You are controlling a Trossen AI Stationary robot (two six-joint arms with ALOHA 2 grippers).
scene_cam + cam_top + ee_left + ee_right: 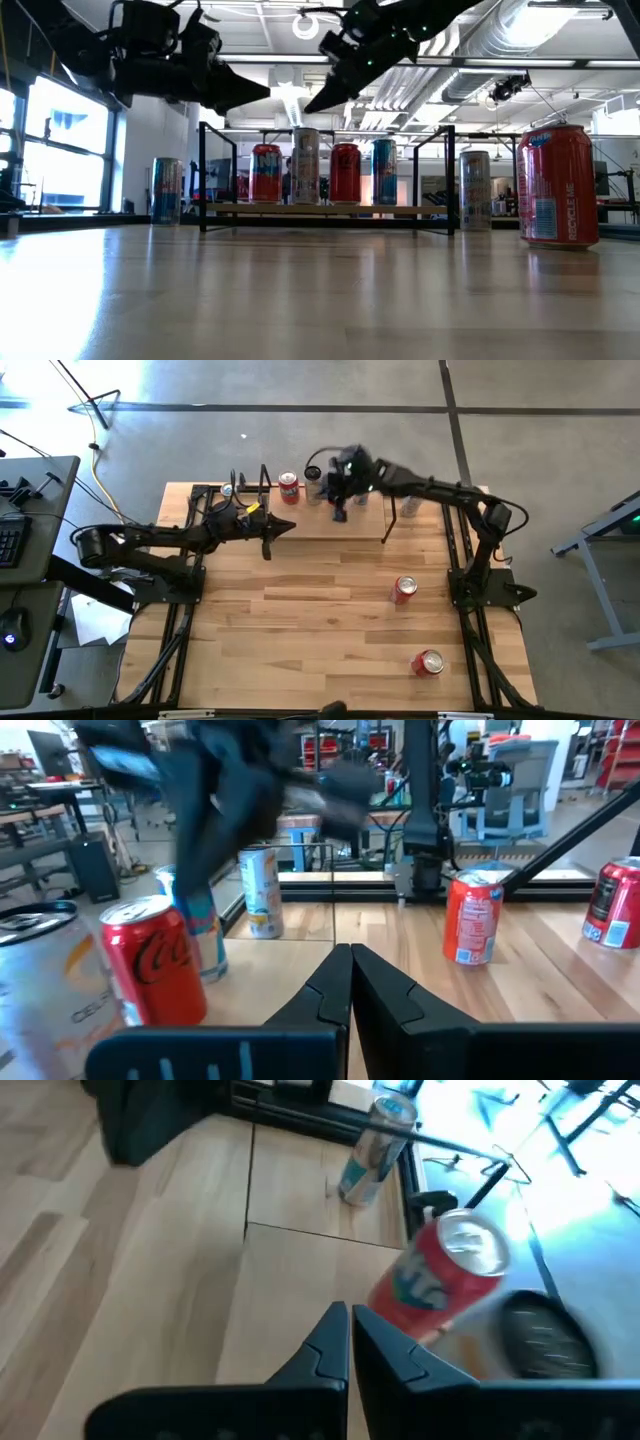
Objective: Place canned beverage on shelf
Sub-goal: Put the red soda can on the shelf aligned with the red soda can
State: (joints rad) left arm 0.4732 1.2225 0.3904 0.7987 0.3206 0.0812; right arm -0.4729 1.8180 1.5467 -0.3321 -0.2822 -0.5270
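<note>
Cans: four stand in a row on the shelf (pixel 330 211) at the bench's far edge, two red (pixel 266 173) (pixel 345 173), one pale (pixel 306 165), one blue-red (pixel 384 171). Right gripper (pixel 339 512) hangs above the shelf's middle, fingers pinched together on nothing, clear of the can tops in the low view; in its wrist view a red can (pixel 440 1280) sits just past the fingertips, not between them. Left gripper (pixel 267 550) hovers over the bench near the shelf's left end, fingers also clenched empty. Two more red cans on the bench near its right edge: one mid-way (pixel 404 589), one nearer the front (pixel 428 662).
</note>
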